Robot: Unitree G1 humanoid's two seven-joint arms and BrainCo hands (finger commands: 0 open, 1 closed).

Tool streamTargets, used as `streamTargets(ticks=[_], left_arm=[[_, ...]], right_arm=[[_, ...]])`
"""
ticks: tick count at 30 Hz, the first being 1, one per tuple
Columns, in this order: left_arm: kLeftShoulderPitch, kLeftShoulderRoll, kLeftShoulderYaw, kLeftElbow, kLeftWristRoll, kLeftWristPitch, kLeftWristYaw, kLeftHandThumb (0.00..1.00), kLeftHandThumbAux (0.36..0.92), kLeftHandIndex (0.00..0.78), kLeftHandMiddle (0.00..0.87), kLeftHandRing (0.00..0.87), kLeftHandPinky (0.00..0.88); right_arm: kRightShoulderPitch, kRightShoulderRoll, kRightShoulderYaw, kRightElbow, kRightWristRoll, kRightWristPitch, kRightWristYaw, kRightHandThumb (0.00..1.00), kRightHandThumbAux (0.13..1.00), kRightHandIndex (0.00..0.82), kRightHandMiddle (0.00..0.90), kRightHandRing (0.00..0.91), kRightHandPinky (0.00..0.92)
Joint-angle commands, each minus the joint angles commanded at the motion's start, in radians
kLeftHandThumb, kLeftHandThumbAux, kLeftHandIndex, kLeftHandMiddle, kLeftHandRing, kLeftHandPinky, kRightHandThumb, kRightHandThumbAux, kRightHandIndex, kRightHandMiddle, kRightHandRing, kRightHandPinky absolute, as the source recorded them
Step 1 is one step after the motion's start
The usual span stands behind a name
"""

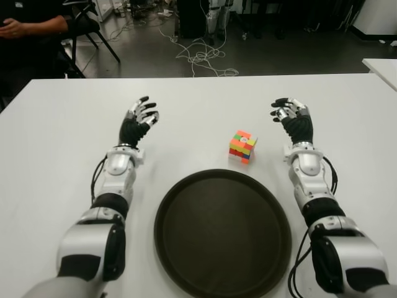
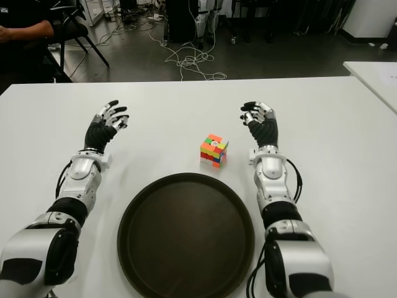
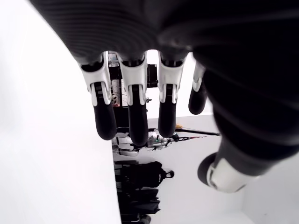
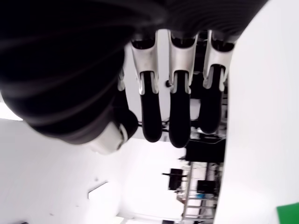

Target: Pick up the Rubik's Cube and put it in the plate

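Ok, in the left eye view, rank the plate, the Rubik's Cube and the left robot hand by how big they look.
1. Plate, by far the largest.
2. Left robot hand, open, left of the cube.
3. Rubik's Cube, a bit smaller than the hand.
The plate lies nearest the camera, which adds to its apparent size.

No readable text, labels, brands or numbers anywhere. Rubik's Cube [image 1: 242, 146] shows only coloured stickers plus a small pale mark on its top centre, too small to read. Plate [image 1: 222, 233] plain dark, no markings. Tabletop [image 1: 62, 124] blank white. Left hand [image 1: 140, 118] and right hand [image 1: 290, 114] carry no legible lettering in either eye or wrist view.
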Motion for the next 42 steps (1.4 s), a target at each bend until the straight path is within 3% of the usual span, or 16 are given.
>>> streamTargets(ticks=[13,30,34,42], left_arm=[[0.058,-0.003,-0.013,-0.082,0.009,0.018,0.023,0.271,0.775,0.131,0.22,0.228,0.238],[0.073,-0.016,-0.014,-0.095,-0.004,0.036,0.027,0.287,0.752,0.152,0.231,0.229,0.224],[0.072,-0.015,-0.013,-0.09,-0.005,0.034,0.025,0.287,0.744,0.157,0.239,0.237,0.232],[0.067,-0.012,-0.015,-0.078,-0.001,0.032,0.025,0.288,0.731,0.153,0.236,0.236,0.239]], right_arm=[[0.067,0.015,0.004,-0.123,-0.007,0.066,-0.023,0.687,0.741,0.408,0.402,0.421,0.444],[0.112,0.015,0.036,-0.224,-0.026,0.14,-0.029,0.689,0.74,0.41,0.398,0.415,0.444],[0.12,0.007,0.06,-0.232,-0.07,0.107,-0.054,0.684,0.741,0.406,0.383,0.392,0.407],[0.109,-0.063,0.157,-0.148,-0.292,-0.159,-0.206,0.667,0.745,0.398,0.317,0.32,0.336]])
